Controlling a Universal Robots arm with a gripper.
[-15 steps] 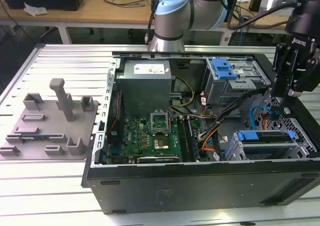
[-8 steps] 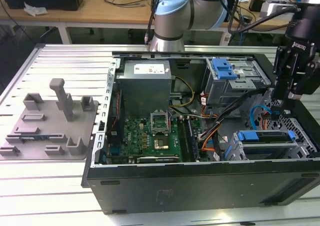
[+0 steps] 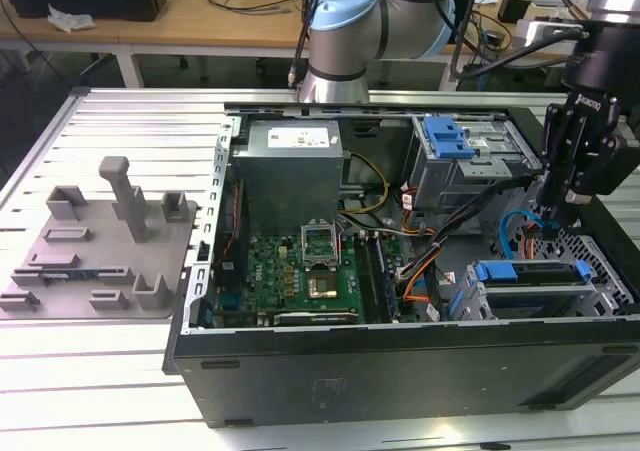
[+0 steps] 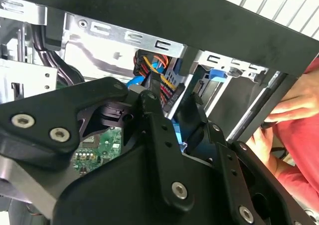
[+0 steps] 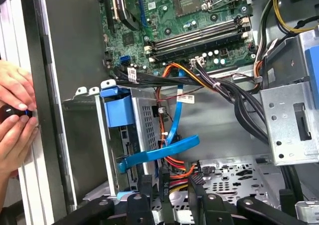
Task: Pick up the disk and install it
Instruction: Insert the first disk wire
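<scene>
Disk [image 3: 535, 274] sits in drive cage [image 3: 610, 293] at the case [image 3: 400, 361] corner (blue tabs showing). Pincer [image 5: 170, 187] is part open, just beside it. Risk: snagging cables [image 5: 234, 98], pulling connectors loose.

My exterior view looks down on the whole open black metal computer case [image 3: 400, 371]; both wrist views peer close inside it, sharing orange and blue cables [image 5: 174, 120].

**Black Gripper, Blue Cable, Green Board**

The gripper [image 5: 169, 192] is matte black. Just ahead of its jaws runs a bright blue cable [image 5: 162, 154] over orange, red and yellow wires [image 5: 177, 161]. Beyond the jaws the board [image 5: 199, 15] is green; the case [image 3: 400, 356] is black.
</scene>
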